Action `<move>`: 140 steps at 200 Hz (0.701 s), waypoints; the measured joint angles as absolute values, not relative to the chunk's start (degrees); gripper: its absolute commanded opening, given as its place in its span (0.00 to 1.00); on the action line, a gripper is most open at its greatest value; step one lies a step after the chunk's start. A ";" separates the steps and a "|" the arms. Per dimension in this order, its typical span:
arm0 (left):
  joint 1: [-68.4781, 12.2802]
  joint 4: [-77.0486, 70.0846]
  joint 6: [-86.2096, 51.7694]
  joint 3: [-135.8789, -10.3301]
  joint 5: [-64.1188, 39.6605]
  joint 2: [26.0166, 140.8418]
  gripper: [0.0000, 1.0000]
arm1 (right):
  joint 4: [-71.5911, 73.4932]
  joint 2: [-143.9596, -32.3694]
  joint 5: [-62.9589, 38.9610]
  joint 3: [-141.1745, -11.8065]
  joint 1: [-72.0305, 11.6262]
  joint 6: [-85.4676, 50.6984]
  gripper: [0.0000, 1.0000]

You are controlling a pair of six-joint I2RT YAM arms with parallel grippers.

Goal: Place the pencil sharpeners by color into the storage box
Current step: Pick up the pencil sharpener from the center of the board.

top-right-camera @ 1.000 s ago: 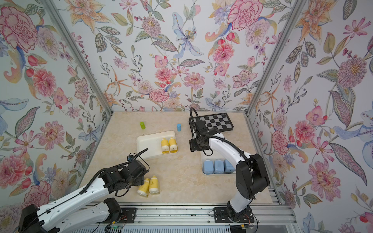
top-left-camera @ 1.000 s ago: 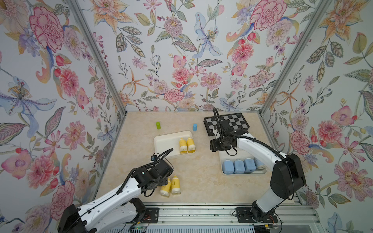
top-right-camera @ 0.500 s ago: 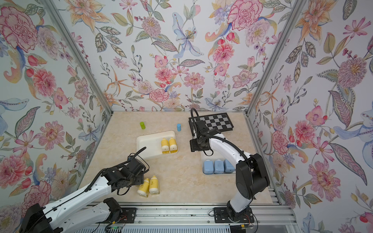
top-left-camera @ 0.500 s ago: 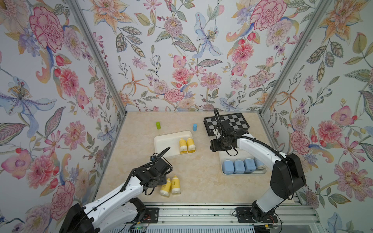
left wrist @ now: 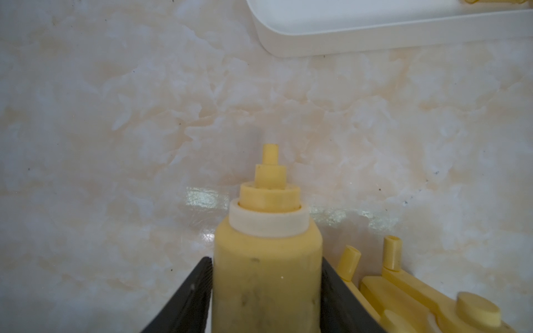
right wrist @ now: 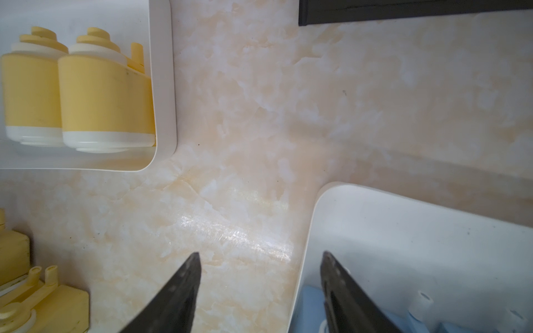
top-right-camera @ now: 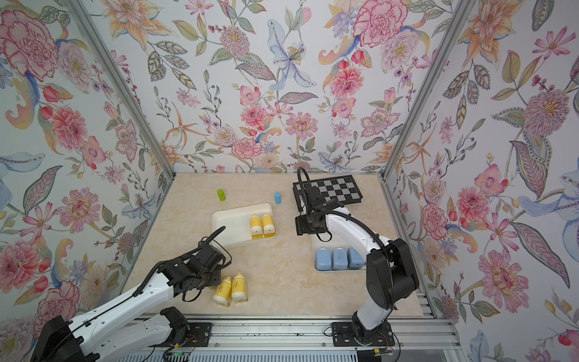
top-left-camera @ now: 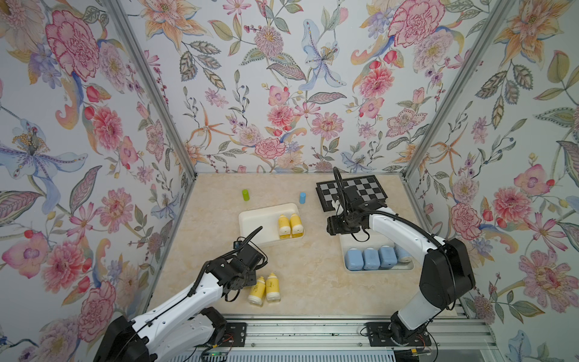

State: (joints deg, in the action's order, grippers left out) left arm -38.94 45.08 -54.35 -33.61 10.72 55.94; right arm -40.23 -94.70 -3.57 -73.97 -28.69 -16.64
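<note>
Sharpeners are mostly sorted. Two yellow sharpeners [top-left-camera: 284, 225] lie side by side at the right end of the middle tray [top-left-camera: 260, 219], tips toward the back edge. Four blue sharpeners [top-left-camera: 370, 258] sit in a row along the front wall of the right tray [top-left-camera: 379, 269], nearer the right edge; the last is partly hidden by the right arm.

The left claw [left wrist: 265, 259] is near the front edge, left of centre, closed on a yellow sharpener [left wrist: 266, 276]. Both black fingers [left wrist: 190, 297] press vs. its sides, and its tip points toward the middle tray. Can't tell whether it's off the counter [top-left-camera: 313, 282].

Two more yellow sharpeners [top-left-camera: 257, 290] lie just beside that claw, touching each other, w/ crank handles showing in the left wrist view.

The right claw [right wrist: 261, 255] hangs btwn the two trays, fingers well apart, nothing in them. One finger is over the right tray's corner, the other over bare counter.

Toward the back edge stand a green cylinder [top-left-camera: 245, 194] and a blue cylinder [top-left-camera: 302, 197]. A checkerboard [top-left-camera: 363, 188] lies in the back right corner.
</note>
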 measured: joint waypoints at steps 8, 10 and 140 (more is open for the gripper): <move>-38.89 45.08 -54.46 -33.61 10.72 55.94 0.48 | -40.07 -94.70 -3.68 -73.76 -28.60 -16.64 0.67; -38.89 45.08 -54.50 -33.61 10.72 55.94 0.47 | -40.07 -94.72 -3.68 -73.71 -28.60 -16.64 0.67; -38.89 52.01 -55.09 -39.24 13.02 53.49 0.42 | -39.09 -94.70 -4.40 -72.88 -28.18 -16.64 0.67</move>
